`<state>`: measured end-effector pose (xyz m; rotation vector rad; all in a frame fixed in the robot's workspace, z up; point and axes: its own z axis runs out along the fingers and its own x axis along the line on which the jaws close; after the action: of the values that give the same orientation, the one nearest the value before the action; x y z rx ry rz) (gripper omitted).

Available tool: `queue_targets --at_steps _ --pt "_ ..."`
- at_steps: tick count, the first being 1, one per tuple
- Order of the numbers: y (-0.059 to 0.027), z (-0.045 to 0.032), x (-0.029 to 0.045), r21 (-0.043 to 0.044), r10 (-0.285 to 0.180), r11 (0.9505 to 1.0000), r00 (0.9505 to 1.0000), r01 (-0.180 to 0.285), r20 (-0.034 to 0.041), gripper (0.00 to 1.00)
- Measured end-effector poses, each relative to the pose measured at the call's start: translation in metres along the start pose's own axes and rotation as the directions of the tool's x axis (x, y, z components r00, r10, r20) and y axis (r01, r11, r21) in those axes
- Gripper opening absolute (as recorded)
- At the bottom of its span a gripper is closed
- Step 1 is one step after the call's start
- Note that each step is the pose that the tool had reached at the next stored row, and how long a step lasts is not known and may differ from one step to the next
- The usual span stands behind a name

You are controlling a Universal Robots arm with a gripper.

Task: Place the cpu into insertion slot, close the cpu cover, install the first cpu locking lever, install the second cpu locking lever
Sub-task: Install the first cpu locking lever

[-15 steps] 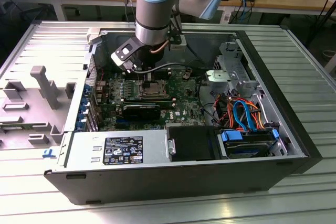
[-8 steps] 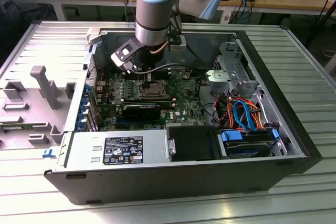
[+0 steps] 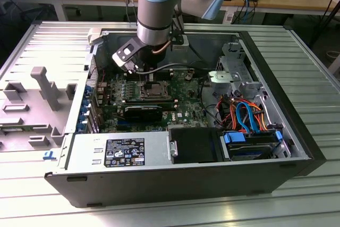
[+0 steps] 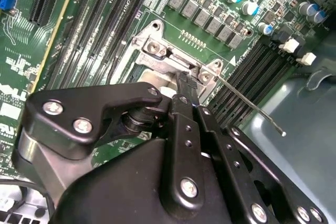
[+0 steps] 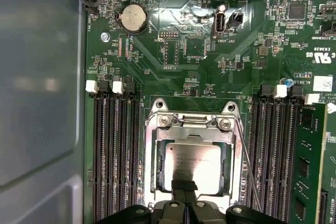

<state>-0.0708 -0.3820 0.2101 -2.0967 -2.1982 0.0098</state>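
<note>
Arm (image 3: pixel 154 9) is reaching down into the open computer case (image 3: pixel 159 184), which is lying on the ribbed metal worktop (image 3: pixel 26 195). Gripper (image 5: pixel 184 186) is hanging over the middle of the motherboard (image 3: pixel 186 107), directly above the socket area.

Jaws: the two fingers are pressing together at the tips, clenched, with nothing visible between them. In the first wrist view the joined tip is overlapping one edge of the cpu (image 5: pixel 193 163); whether it is touching cannot be told.

The cpu is sitting flat inside the insertion slot (image 5: pixel 148 150), silver top facing up, square with the rim. The insertion slot is lying between two banks of long black memory slots (image 5: pixel 115 150).

The cpu cover (image 5: pixel 194 132) appears to be lying down around the chip, with the cpu showing through its window.

One locking lever (image 5: pixel 251 174), a thin wire rod, is running along one side of the socket. In the second wrist view it is angling away from the socket corner, its free end standing out over the memory slots towards the board's edge, not tucked in
</note>
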Motion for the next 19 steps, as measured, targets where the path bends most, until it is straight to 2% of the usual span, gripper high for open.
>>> queue_targets --at_steps 5,15,19 --pt "0.0091 -0.0018 -0.0004 0.0051 0.000 1.0000 1.0000 0.000 -0.0047 0.11" --pt "0.0086 -0.0152 0.0005 0.0050 0.000 1.0000 1.0000 0.000 -0.0067 0.11" --pt "0.0084 -0.0182 0.0008 0.0050 0.000 1.0000 1.0000 0.000 -0.0067 0.11"
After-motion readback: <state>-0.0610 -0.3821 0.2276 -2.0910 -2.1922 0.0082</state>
